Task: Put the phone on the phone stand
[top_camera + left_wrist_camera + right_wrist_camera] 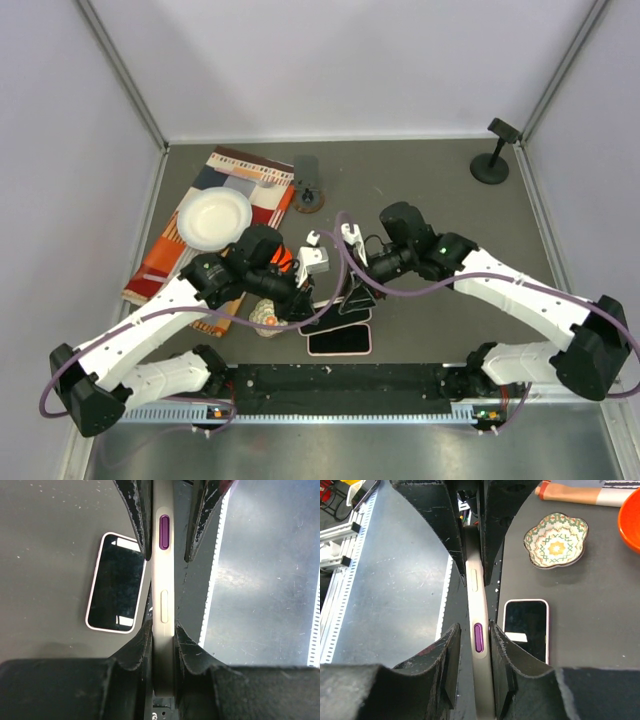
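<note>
A phone in a beige case with a purple side button is held on edge above the table's near middle. My left gripper is shut on it, both pads pressed to its faces. My right gripper surrounds the same phone from the other end. Its right finger touches the phone and its left finger stands off with a gap. The black phone stand is at the far right back corner, far from both grippers.
A second phone in a pink case lies flat, screen up, below the held one. A small patterned bowl, a white plate on a striped cloth and a brown disc lie left and behind.
</note>
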{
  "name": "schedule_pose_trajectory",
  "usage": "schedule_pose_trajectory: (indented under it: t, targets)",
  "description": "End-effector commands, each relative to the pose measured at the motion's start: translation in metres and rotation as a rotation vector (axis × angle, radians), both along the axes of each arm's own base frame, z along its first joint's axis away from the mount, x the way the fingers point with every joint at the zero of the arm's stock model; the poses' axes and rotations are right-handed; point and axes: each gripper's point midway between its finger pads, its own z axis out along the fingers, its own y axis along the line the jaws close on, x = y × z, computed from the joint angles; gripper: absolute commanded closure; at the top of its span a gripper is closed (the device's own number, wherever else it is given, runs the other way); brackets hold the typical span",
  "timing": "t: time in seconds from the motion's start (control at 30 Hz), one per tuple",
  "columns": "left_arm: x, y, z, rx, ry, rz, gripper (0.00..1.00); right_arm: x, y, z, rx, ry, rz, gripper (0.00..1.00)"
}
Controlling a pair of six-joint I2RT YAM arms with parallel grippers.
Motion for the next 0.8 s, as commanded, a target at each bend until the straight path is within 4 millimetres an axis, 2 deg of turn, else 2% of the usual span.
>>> schedule_pose_trajectory:
  t: [0.0, 0.27, 0.43, 0.53, 0.6, 0.63, 0.7, 0.73, 0.77]
  targets:
    - [0.016, -0.008, 0.032, -0.086, -0.14, -0.003, 1.0, -0.017, 0.01, 0.005, 0.057, 0.014, 0.099, 0.7]
    - [0.021, -0.01, 0.039, -0.08, -0.181, -0.02, 1.0, -0.025, 0.011, 0.002, 0.067, 0.01, 0.14, 0.79]
    - [0.021, -0.01, 0.046, -0.082, -0.196, -0.04, 1.0, -0.025, 0.019, -0.006, 0.059, 0.012, 0.153, 0.8]
    - [0.023, -0.007, 0.046, -0.072, -0.21, -0.028, 1.0, -0.028, 0.023, -0.009, 0.058, 0.007, 0.165, 0.89]
    - [0.025, -0.006, 0.046, -0.066, -0.222, -0.014, 1.0, -0.026, 0.025, -0.011, 0.06, -0.013, 0.155, 1.0]
    - [0.027, -0.005, 0.046, -0.06, -0.226, 0.002, 1.0, -0.027, 0.023, -0.011, 0.059, -0.019, 0.144, 1.0]
    - [0.036, -0.002, 0.049, -0.051, -0.252, 0.068, 0.95, -0.018, 0.026, -0.009, 0.075, -0.065, 0.092, 1.0]
    - [0.043, -0.003, 0.054, -0.06, -0.27, 0.105, 0.88, -0.018, 0.024, -0.014, 0.07, -0.054, 0.064, 1.0]
    - [0.045, -0.001, 0.062, -0.076, -0.269, 0.154, 0.81, -0.013, 0.027, -0.002, 0.125, -0.102, 0.035, 1.0]
